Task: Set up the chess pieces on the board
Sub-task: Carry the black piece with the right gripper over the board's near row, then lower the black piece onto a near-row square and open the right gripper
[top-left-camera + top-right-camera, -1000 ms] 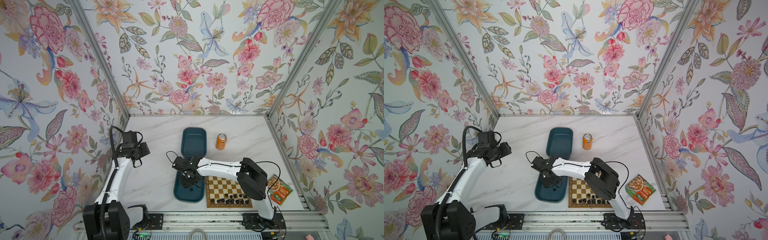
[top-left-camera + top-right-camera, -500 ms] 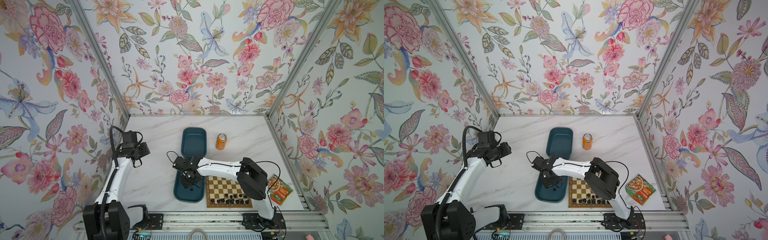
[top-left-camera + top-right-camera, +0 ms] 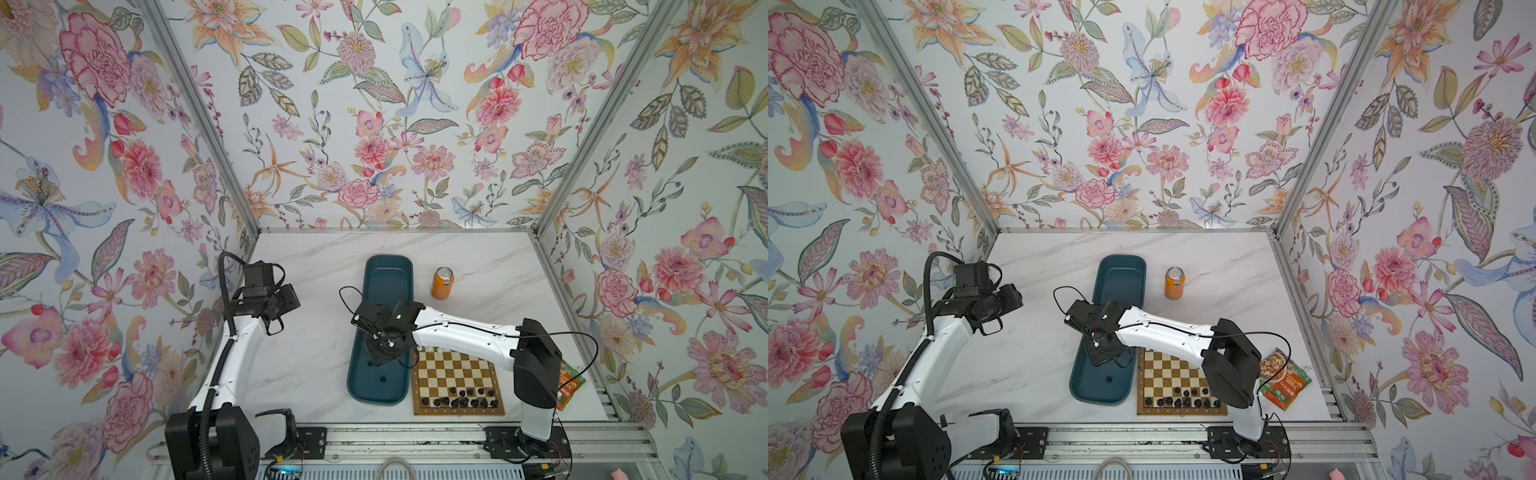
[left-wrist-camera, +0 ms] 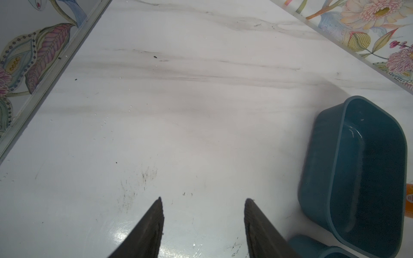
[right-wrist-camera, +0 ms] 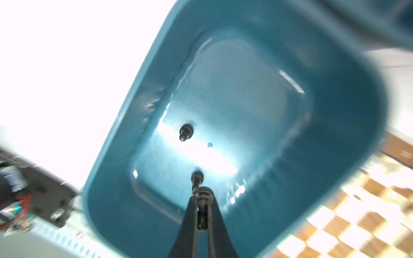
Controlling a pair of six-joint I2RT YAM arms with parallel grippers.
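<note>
Right gripper [image 5: 202,198] pinches one black chess piece [image 5: 203,192]; left gripper [image 4: 203,201] stands half-open, empty. Piece judged light, slippery: clamp mid-stem.

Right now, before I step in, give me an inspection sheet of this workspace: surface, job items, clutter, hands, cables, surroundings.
Surface: white marble-look tabletop, faint dark scuffs.
Job's things: square wooden chessboard; glossy black chess pieces on its near rows; two loose black pieces in the near dark teal plastic tray.
Clutter: orange drinks can; orange-and-green snack packet; empty far teal tray.
Hands: left hand open above bare tabletop; right hand inside the near tray, shut on a third black piece.
Cables: black cable loops off the right arm; ribbed black hose along the left arm.
Surroundings: floral wallpaper walls on three sides; aluminium rail in front.
</note>
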